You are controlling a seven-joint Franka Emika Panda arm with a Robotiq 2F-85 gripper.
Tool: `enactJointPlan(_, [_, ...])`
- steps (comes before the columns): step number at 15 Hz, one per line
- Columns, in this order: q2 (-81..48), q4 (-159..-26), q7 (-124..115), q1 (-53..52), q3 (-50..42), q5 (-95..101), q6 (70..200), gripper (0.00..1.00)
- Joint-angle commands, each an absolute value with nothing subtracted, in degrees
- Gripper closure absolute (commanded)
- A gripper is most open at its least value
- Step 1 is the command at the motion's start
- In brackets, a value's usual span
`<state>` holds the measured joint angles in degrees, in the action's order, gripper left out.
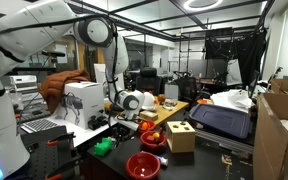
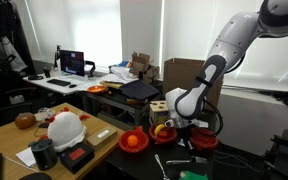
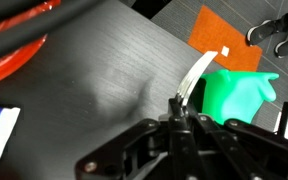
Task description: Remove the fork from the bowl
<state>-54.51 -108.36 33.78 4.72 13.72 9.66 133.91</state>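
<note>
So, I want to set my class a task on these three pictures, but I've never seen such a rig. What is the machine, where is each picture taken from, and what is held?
The white machine is a robot arm with a two-fingered gripper at its end. Two pictures come from cameras standing in the room, looking at the same dark table from different places. The third comes from a camera on the wrist, looking past the fingers. On the table stand a smaller red bowl, a wider red bowl and a wooden block box. In the wrist view the gripper is shut on a thin fork, held over bare table. A red rim shows at the left, and a green object and an orange sheet lie beyond.
</note>
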Motion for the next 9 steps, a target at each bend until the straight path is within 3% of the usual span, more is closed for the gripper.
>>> enactJointPlan(1, [-52.9, -110.3, 35.1, 5.1, 14.1, 8.6, 136.4, 0.98])
enactJointPlan(2, [-52.9, -110.3, 34.8, 4.9, 13.8, 8.9, 137.0, 0.98])
enactJointPlan(3, [-52.9, -110.4, 34.8, 4.8, 13.6, 9.1, 137.6, 0.70])
enactJointPlan(5, [-52.9, -110.1, 34.9, 4.8, 13.3, 9.5, 138.6, 0.61])
enactJointPlan(9, [-52.6, -110.1, 34.7, 5.2, 13.1, 9.5, 141.2, 0.32])
